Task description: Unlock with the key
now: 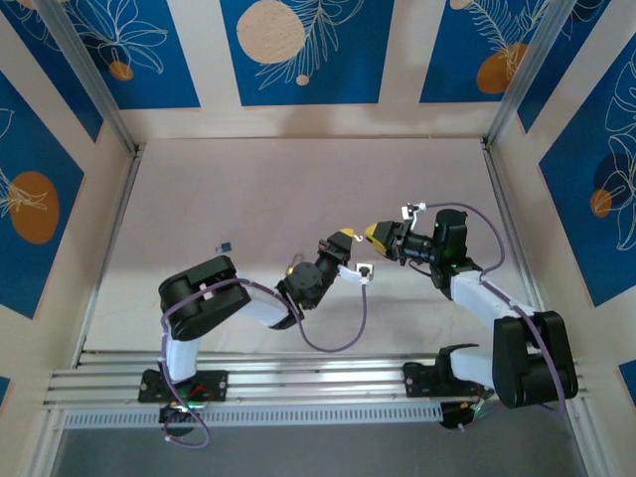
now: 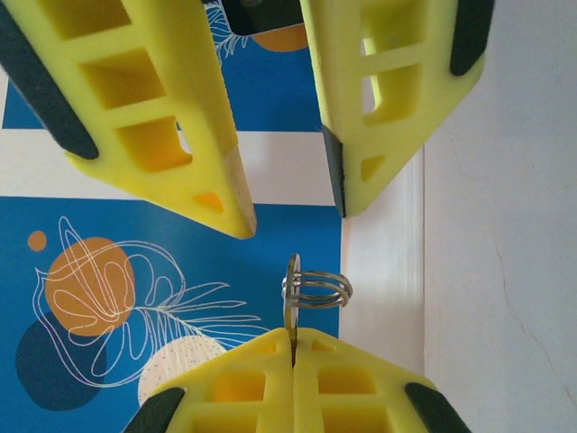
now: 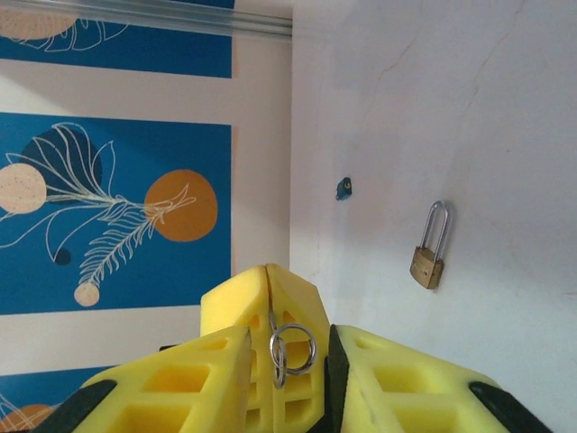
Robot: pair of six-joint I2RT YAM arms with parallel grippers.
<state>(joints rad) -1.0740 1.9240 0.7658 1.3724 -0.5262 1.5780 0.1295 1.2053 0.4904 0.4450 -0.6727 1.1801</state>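
Observation:
My left gripper (image 2: 293,338) is shut on the flat silver key (image 2: 291,298), held edge-on, with its wire ring (image 2: 317,290) sticking out to the right. My right gripper (image 3: 288,329) is open. Its yellow fingers (image 3: 180,383) point at the left gripper's tip (image 3: 269,271) and the ring (image 3: 294,350), still just short of them. Over the middle of the table the two grippers are almost tip to tip, left gripper (image 1: 346,237) facing right gripper (image 1: 370,235). A small brass padlock (image 3: 429,254) with a steel shackle lies on the table beyond them, untouched.
A tiny blue object (image 3: 343,188) lies on the pale table (image 1: 298,189), also seen left of the arms as a blue object (image 1: 226,243). Blue patterned wall panels (image 1: 298,50) and metal posts enclose the table on three sides.

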